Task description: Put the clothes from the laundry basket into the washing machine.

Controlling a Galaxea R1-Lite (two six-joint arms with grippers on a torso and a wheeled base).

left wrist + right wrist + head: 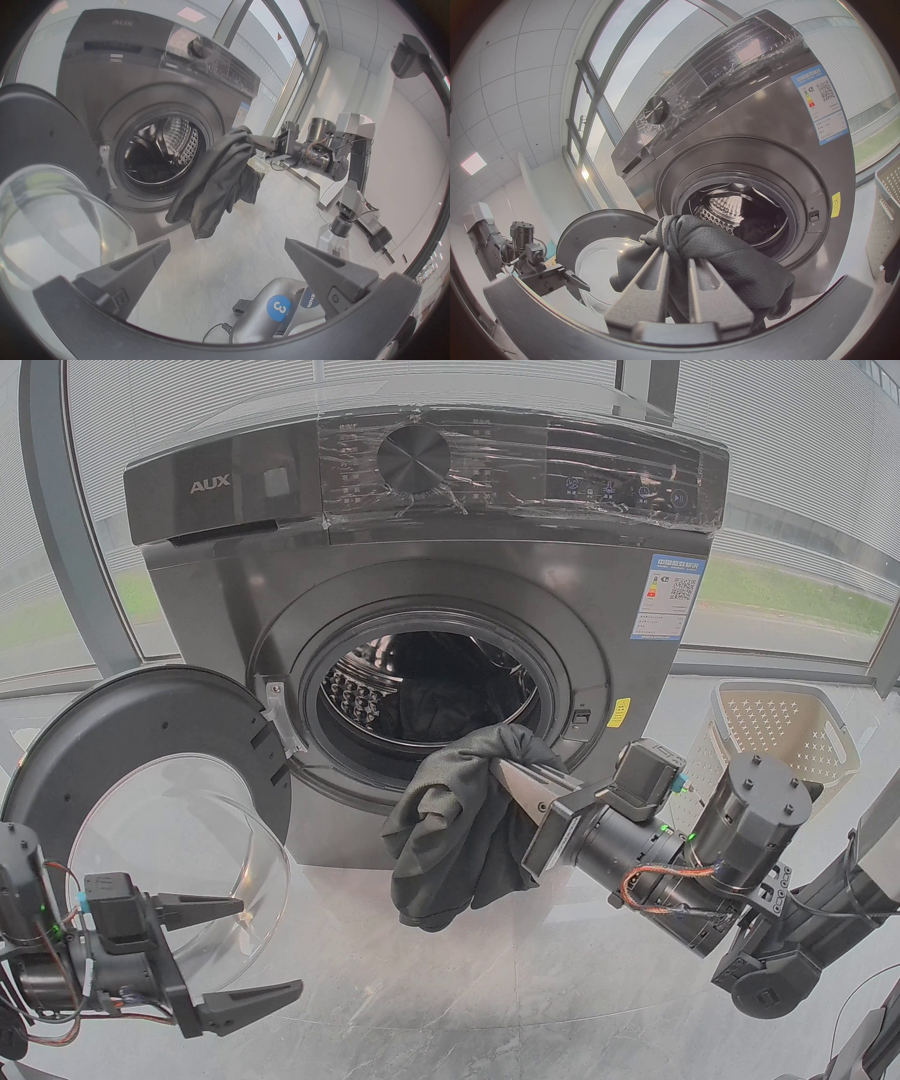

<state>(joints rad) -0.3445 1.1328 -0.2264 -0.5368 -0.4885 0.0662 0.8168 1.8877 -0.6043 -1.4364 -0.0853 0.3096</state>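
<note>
A dark grey garment (459,824) hangs in the air just in front of the washing machine (422,594), below the rim of its open drum (427,688). My right gripper (502,765) is shut on the garment's top; the cloth drapes down from it (726,262). More dark cloth lies inside the drum. My left gripper (246,951) stands open and holds nothing, low at the left by the swung-out door (141,801). The left wrist view shows the garment (215,183) beside the drum opening. The beige laundry basket (778,730) stands on the floor right of the machine.
The round glass door stands wide open to the machine's left, close to my left gripper. Pale tiled floor (469,979) lies in front of the machine. Windows run behind it.
</note>
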